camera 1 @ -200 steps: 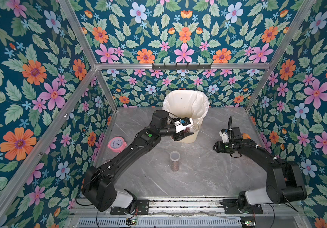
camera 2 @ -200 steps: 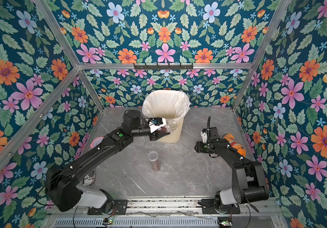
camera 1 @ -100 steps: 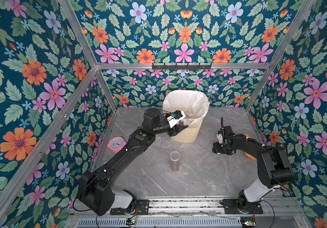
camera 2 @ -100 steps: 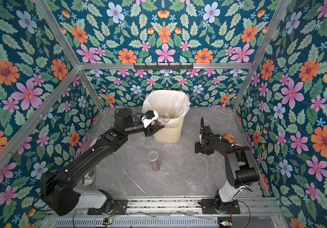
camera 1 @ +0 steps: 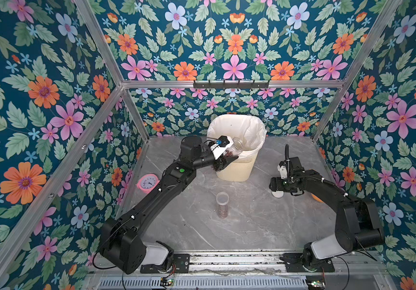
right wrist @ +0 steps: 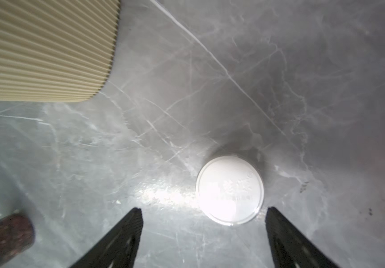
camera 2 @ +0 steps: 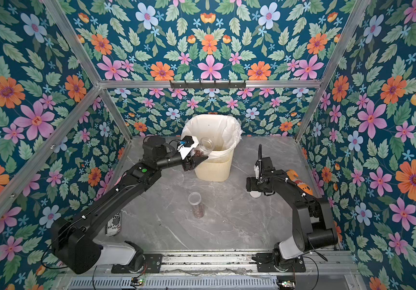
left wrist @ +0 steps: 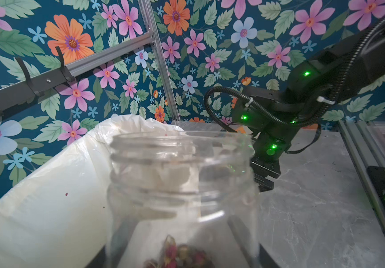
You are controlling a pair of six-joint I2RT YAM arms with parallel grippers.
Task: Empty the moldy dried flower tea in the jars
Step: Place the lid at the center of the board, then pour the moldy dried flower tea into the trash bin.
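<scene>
- Left fingers (camera 1: 229,159) clamped on the jar (camera 1: 238,147), tilted, mouth at the bin (camera 1: 237,170) rim, tea (left wrist: 177,255) lying at its base.
- Right fingers (right wrist: 122,239) apart above the lid (right wrist: 230,190) on the counter (right wrist: 279,92).

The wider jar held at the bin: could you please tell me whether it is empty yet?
Not yet empty. The wider jar is lidless and tipped toward the bin, but dried buds sit at its base.

- Teal floral wallpaper (camera 1: 232,50) on 3 walls
- Aluminium frame bars (camera 1: 302,84) at wall edges
- Black hook rail (camera 1: 230,85) on back wall, maybe 6 hooks
- Grey marble-look tabletop (camera 1: 252,226), white veins
- Bright glare patch (right wrist: 163,192) on it, right wrist view
</scene>
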